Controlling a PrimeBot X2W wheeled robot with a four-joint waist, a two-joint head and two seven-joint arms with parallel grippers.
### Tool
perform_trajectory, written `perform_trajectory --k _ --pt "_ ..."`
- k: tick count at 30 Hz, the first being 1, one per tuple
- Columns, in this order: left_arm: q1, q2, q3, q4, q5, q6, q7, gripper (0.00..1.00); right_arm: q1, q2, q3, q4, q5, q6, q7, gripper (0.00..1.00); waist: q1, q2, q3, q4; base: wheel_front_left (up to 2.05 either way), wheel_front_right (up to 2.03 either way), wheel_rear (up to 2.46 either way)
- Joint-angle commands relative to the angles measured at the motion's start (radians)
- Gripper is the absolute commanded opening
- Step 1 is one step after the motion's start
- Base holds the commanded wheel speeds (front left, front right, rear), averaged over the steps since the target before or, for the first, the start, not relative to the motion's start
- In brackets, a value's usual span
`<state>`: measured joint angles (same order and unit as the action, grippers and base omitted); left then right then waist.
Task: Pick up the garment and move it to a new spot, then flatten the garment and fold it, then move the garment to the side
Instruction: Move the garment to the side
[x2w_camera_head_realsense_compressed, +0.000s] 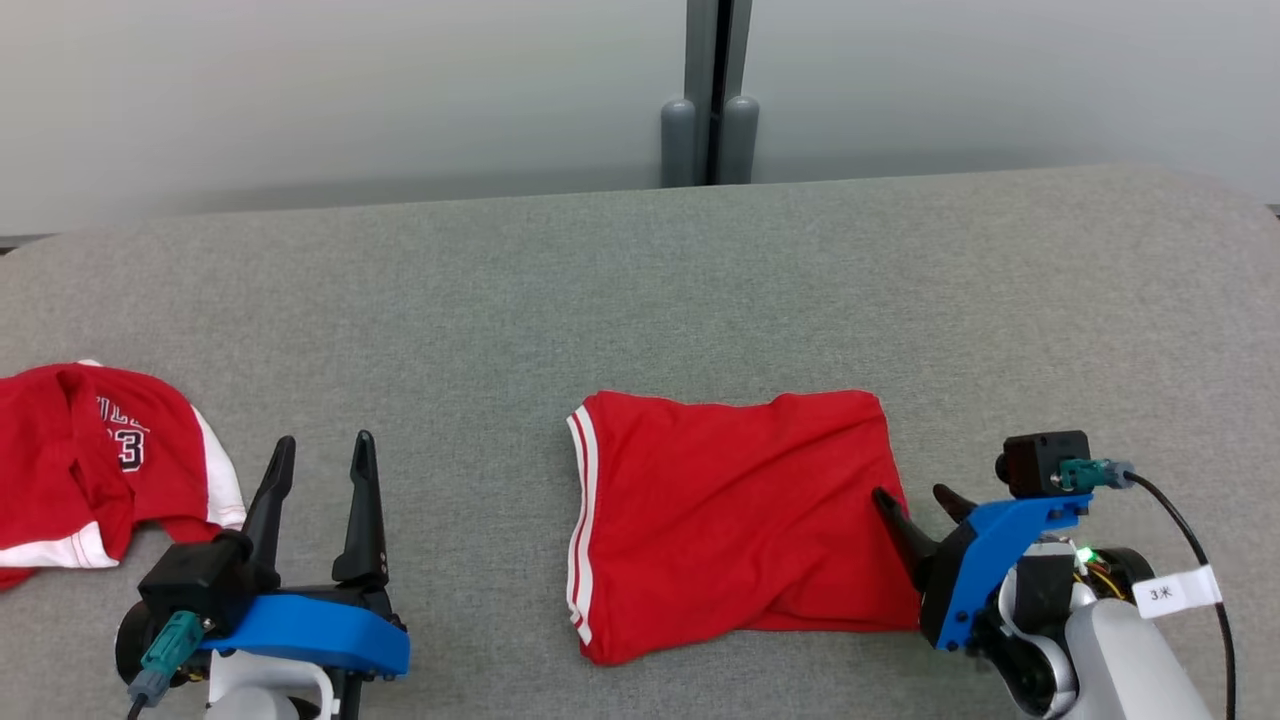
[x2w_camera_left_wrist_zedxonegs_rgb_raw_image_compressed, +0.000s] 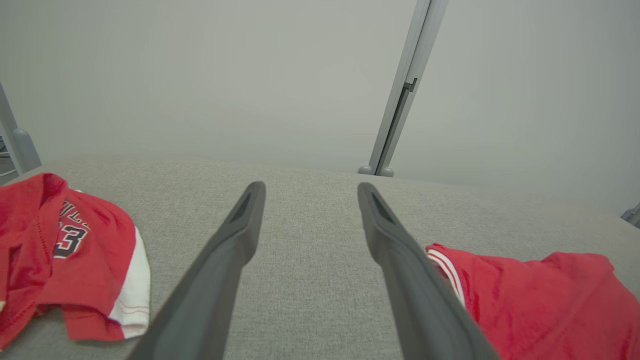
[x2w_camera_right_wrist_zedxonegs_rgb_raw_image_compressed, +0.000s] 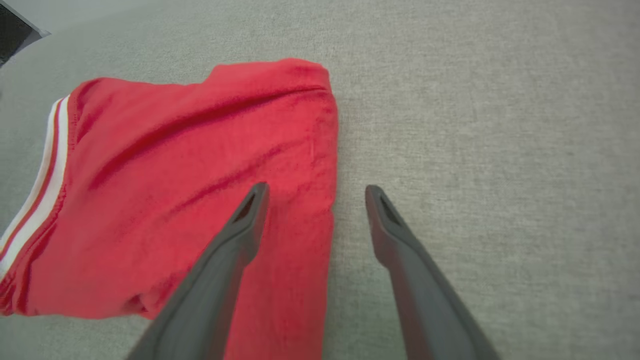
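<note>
My right gripper (x2w_camera_head_realsense_compressed: 910, 492), jaws spread, straddles the right edge of the red garment (x2w_camera_head_realsense_compressed: 730, 520) lying mid-way across the table (x2w_camera_head_realsense_compressed: 640, 300); whether it touches the cloth is unclear. The cloth looks soft, light and limp, probably best pinched at that edge. My left gripper (x2w_camera_head_realsense_compressed: 325, 440) hovers with jaws spread.

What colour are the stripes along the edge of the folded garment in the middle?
White, against the red folded garment; head view shows it best.
</note>
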<state>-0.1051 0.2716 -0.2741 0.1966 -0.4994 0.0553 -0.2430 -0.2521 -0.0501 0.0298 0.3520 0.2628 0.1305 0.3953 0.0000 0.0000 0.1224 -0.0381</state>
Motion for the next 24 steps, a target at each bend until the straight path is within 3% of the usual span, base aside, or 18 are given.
perform_trajectory --k 1,13,14,15,20,24 --pt "-0.018 0.003 -0.004 -0.001 0.009 -0.003 0.000 1.00 -0.031 -0.001 0.008 0.035 0.033 0.001 0.007 1.00 0.0000 0.0000 0.018 0.016 0.00 0.00 0.00" --pt "-0.048 -0.005 -0.017 0.011 0.011 -0.008 -0.004 1.00 -0.099 0.004 0.057 0.266 0.019 0.001 0.066 0.99 0.0000 0.0000 0.049 0.044 0.00 0.00 0.00" --pt "-0.049 -0.006 -0.018 0.013 0.010 -0.008 -0.005 1.00 -0.100 0.006 0.071 0.272 0.025 0.001 0.068 0.40 0.0000 0.0000 0.050 0.044 0.00 0.00 0.00" --pt "-0.050 -0.006 -0.018 0.014 0.010 -0.008 -0.004 1.00 -0.102 0.008 0.085 0.271 0.027 0.002 0.066 0.00 0.0000 0.0000 0.051 0.041 0.00 0.00 0.00" --pt "-0.053 -0.001 -0.013 0.013 0.007 -0.006 -0.007 1.00 -0.143 -0.001 0.128 0.201 -0.046 0.002 0.067 0.00 0.0000 0.0000 0.057 0.008 0.00 0.00 0.00" --pt "-0.053 0.011 -0.003 0.002 0.005 -0.005 -0.011 1.00 -0.190 -0.081 0.205 0.093 -0.076 0.000 0.100 0.00 0.0000 0.0000 0.073 -0.045 0.00 0.00 0.00"
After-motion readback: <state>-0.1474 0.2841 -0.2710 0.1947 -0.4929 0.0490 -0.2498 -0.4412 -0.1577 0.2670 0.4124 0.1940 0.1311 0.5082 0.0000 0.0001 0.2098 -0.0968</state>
